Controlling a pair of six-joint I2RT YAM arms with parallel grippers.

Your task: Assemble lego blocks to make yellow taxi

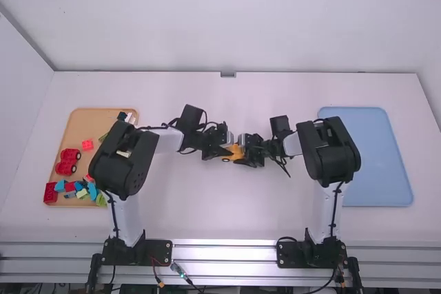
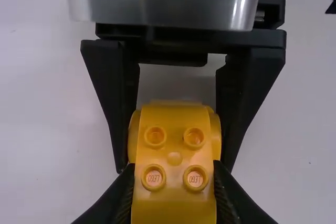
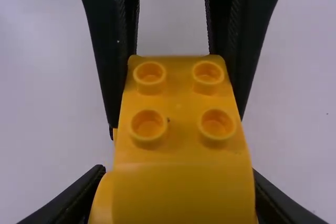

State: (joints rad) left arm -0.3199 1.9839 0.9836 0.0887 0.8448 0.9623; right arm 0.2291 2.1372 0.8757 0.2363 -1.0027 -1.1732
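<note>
Print on two studs (image 2: 195,178) of the yellow block (image 2: 175,159), left claw (image 1: 225,151) and right claw (image 1: 243,152) both tight around it

White table (image 1: 207,211), pale wall (image 1: 227,25) beyond; small grey fitting (image 1: 228,74) at table's far edge, near middle. Left side: tan tray (image 1: 100,118). In it, red wheeled toy (image 1: 67,163), small red block (image 1: 87,145) just beside; near end, dark red block (image 1: 50,193) in corner, blue block (image 1: 60,186), pale green block (image 1: 82,193). Right side: pale blue tray (image 1: 375,160), flat on table.
</note>
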